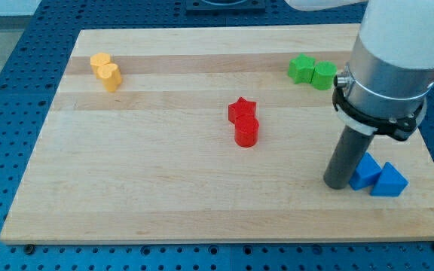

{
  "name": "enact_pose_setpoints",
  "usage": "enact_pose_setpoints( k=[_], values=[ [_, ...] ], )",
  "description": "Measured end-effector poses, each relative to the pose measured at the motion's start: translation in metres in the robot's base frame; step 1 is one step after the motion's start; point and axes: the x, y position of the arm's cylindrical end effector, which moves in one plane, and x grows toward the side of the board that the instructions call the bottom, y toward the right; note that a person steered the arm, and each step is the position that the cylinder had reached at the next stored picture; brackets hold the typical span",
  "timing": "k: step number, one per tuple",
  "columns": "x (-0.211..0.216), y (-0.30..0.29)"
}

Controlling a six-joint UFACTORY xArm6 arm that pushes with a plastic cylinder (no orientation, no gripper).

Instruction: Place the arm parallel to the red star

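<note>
Risk, blue pair: since my tip [338,184] stands touching or just beside the near blue block [365,172], with a blue triangular block [388,181] just to the right of that one, any rightward drift likely to shove both toward the right edge of the pale wooden board [164,203].
Risk, red pair: red star-shaped block [241,111] touching a red cylinder [246,132] just nearer than it; too close an approach from the right likely to nudge one, turn the star, and spoil the alignment.
Risk, green pair: two green blocks [313,72] at far right, shapes hard to make out, partly beside the arm's wide grey-and-white body [392,60]; a farward sweep of the rod could catch them.
Risk, overshoot: task target well to the left of my tip; a long fast slide liable to stop off-line with the star.
Target place: red star near the board's middle, slightly far of centre.
Other blocks: two yellow blocks [105,71] at far left, well apart from everything else.
Arm pose: dark rod upright, descending from the black collar, lower end on the board at near right.
Hand state: no gripper fitted, only the plain rod; nothing held, nothing pinched.
</note>
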Motion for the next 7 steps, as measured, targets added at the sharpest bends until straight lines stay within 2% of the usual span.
enact_pose_setpoints(
  k=[1,2,3,4,5,6,7],
  values=[
    [0.000,0.000],
    [0.003,-0.063],
    [0.013,-0.157],
    [0.016,-0.213],
    [0.005,-0.216],
    [-0.084,-0.234],
    [-0.088,-0.234]
  ],
)
